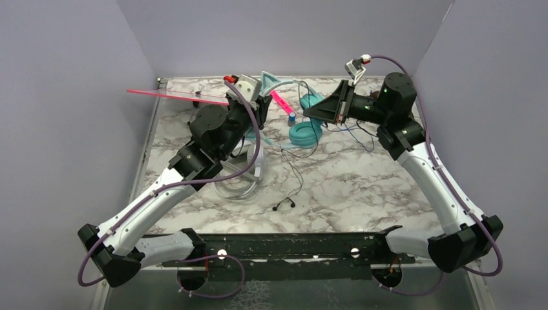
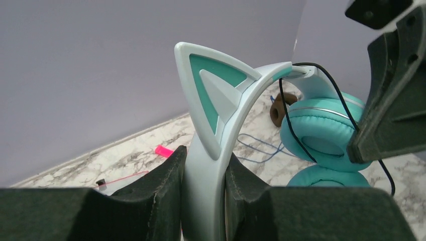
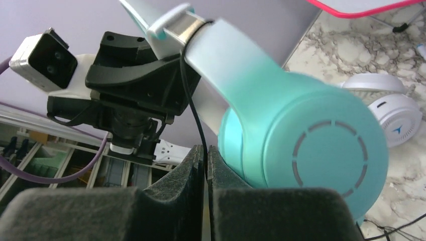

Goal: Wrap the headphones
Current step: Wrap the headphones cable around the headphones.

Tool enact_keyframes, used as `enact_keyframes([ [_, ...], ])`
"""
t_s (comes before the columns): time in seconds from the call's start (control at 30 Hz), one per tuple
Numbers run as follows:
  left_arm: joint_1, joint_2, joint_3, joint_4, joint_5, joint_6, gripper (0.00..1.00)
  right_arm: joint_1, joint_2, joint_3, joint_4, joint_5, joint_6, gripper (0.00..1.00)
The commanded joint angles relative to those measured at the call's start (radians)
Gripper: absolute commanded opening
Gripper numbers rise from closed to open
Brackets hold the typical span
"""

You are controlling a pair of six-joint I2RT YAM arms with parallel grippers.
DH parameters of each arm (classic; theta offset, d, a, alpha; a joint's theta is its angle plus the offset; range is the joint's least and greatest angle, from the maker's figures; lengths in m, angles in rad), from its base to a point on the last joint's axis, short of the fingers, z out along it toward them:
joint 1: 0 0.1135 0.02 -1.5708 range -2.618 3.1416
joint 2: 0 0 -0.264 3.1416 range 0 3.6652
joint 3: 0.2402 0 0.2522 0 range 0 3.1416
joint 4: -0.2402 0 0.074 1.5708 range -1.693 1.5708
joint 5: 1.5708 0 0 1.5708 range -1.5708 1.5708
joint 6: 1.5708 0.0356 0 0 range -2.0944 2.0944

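The teal headphones with cat ears [image 1: 305, 134] are held up off the marble table at the back. My left gripper [image 1: 258, 103] is shut on their pale headband [image 2: 203, 165], just below a cat ear [image 2: 211, 95]. My right gripper [image 1: 311, 111] is shut on their thin black cord [image 3: 193, 105], right beside a teal cup [image 3: 311, 145]. The cord runs from the headband end [image 2: 296, 68] down past the cup cushions [image 2: 321, 135]. The white-grey headphones [image 3: 397, 118] lie on the table. The small brown headphones [image 2: 277, 111] sit behind the teal cups.
A clear panel with a pink rim stands at the back left and a pink stick [image 1: 282, 102] sits near the teal cups. A thin blue cable [image 1: 362, 134] and black earbuds [image 1: 284, 204] lie on the table [image 1: 362, 187]. Purple walls close in three sides.
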State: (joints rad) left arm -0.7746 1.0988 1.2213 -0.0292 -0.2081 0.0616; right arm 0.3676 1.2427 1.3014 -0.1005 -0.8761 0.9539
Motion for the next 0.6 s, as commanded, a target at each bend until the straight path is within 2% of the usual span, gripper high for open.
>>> enact_keyframes([
  [0.0, -0.002, -0.015, 0.012, 0.296, -0.126, -0.125, 0.0, 0.033, -0.017, -0.012, 0.113, 0.073, 0.022, 0.08],
  [0.07, -0.003, -0.003, 0.019, 0.313, -0.142, -0.154, 0.0, 0.046, -0.012, -0.019, 0.146, 0.084, 0.01, 0.01],
  [0.13, -0.005, 0.01, 0.035, 0.322, -0.174, -0.192, 0.0, 0.059, -0.016, -0.037, 0.16, 0.111, -0.002, 0.01],
  [0.3, -0.006, 0.042, 0.048, 0.388, -0.212, -0.281, 0.0, 0.113, -0.054, -0.123, 0.328, 0.157, -0.029, 0.05],
  [0.47, -0.008, 0.075, 0.097, 0.431, -0.224, -0.353, 0.0, 0.155, -0.062, -0.166, 0.395, 0.206, -0.073, 0.04],
  [0.57, -0.011, 0.091, 0.131, 0.442, -0.216, -0.385, 0.0, 0.173, -0.069, -0.178, 0.419, 0.237, -0.103, 0.1],
])
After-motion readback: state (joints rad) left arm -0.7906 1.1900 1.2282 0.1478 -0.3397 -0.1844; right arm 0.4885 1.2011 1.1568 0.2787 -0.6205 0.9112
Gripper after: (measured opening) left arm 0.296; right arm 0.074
